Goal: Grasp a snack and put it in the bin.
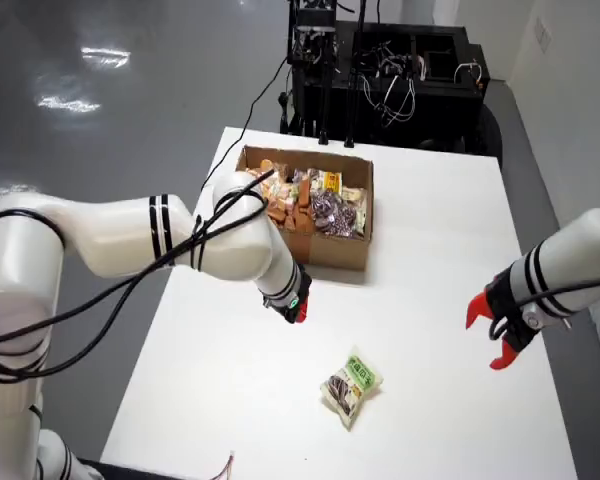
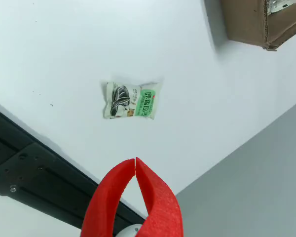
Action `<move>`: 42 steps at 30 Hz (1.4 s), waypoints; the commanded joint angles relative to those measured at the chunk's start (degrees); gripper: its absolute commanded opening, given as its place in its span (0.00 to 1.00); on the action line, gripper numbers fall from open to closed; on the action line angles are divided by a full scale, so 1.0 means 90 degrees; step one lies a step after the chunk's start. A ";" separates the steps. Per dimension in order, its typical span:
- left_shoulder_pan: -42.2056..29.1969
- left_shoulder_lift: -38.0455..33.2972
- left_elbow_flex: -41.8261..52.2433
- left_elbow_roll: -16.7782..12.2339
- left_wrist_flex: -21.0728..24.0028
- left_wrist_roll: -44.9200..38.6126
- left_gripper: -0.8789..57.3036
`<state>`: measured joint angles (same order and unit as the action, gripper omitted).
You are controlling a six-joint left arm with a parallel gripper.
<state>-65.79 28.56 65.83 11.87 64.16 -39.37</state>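
Note:
A green and white snack packet (image 1: pixel 351 384) with a dark seed picture lies flat on the white table (image 1: pixel 450 230). In the wrist view it (image 2: pixel 132 100) lies ahead of my red gripper (image 2: pixel 135 161), whose fingertips touch and hold nothing. In the overhead view this gripper (image 1: pixel 487 340) is on the left arm, above the table's middle just in front of the bin, up and to the left of the packet. The cardboard bin (image 1: pixel 332 250) stands at the back middle of the table, filled with several snack packets. Its corner (image 2: pixel 246 24) shows at the upper right of the wrist view.
A second white arm reaches in from the right, its gripper open above the table's right part. Black equipment with cables (image 1: pixel 380 70) stands behind the table. The table's edge and grey floor (image 2: pixel 256 187) show in the wrist view.

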 commanded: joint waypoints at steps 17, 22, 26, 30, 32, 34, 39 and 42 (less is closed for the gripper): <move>0.0070 0.0000 0.0000 0.0001 -0.0067 0.0000 0.01; -0.0005 0.0006 0.0000 -0.0074 -0.0347 -0.0099 0.02; -0.0061 0.0008 0.0000 -0.0128 -0.0591 -0.0527 0.04; -0.0089 0.0009 0.0000 -0.0151 -0.0689 -0.1240 0.11; -0.0094 0.0013 -0.0002 -0.0154 -0.0708 -0.1618 0.16; -0.0095 0.0021 -0.0008 -0.0153 -0.0721 -0.2002 0.20; -0.0095 0.0085 -0.0044 -0.0138 -0.0723 -0.3023 0.28; -0.0109 0.0210 -0.0144 -0.0115 -0.0713 -0.3637 0.36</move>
<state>-66.67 29.49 65.36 10.58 57.49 -68.30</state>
